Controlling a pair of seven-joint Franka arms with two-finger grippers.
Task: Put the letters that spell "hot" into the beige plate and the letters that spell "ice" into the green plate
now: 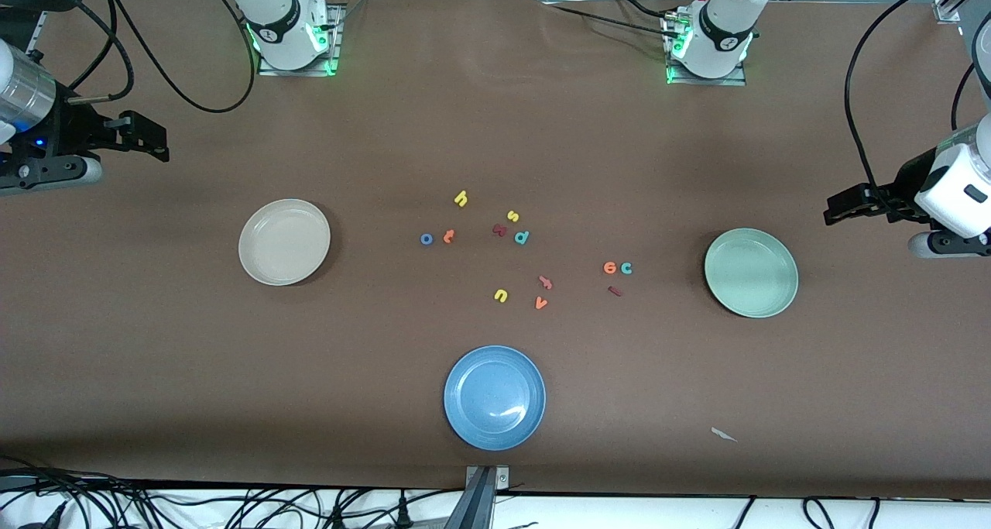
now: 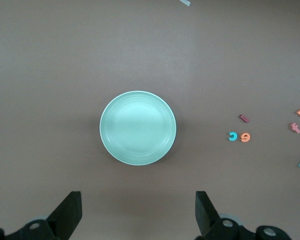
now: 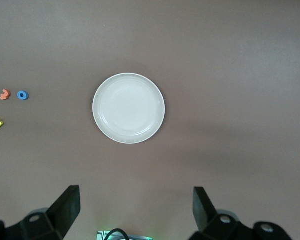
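The yellow "h" (image 1: 461,198), blue "o" (image 1: 426,238) and orange "t" (image 1: 449,236) lie mid-table, toward the empty beige plate (image 1: 284,242). The orange "e" (image 1: 610,267), teal "c" (image 1: 625,267) and dark red "i" (image 1: 615,290) lie toward the empty green plate (image 1: 750,273). My left gripper (image 1: 840,207) hangs open over the table at the left arm's end, the green plate (image 2: 138,127) below it. My right gripper (image 1: 151,138) hangs open over the right arm's end, the beige plate (image 3: 128,108) below it. Neither holds anything.
An empty blue plate (image 1: 495,396) sits near the front edge. Other letters lie among the task's: yellow "s" (image 1: 512,216), dark red letter (image 1: 499,230), teal "p" (image 1: 522,237), yellow "u" (image 1: 500,295), orange "v" (image 1: 541,303). A paper scrap (image 1: 723,434) lies near the front.
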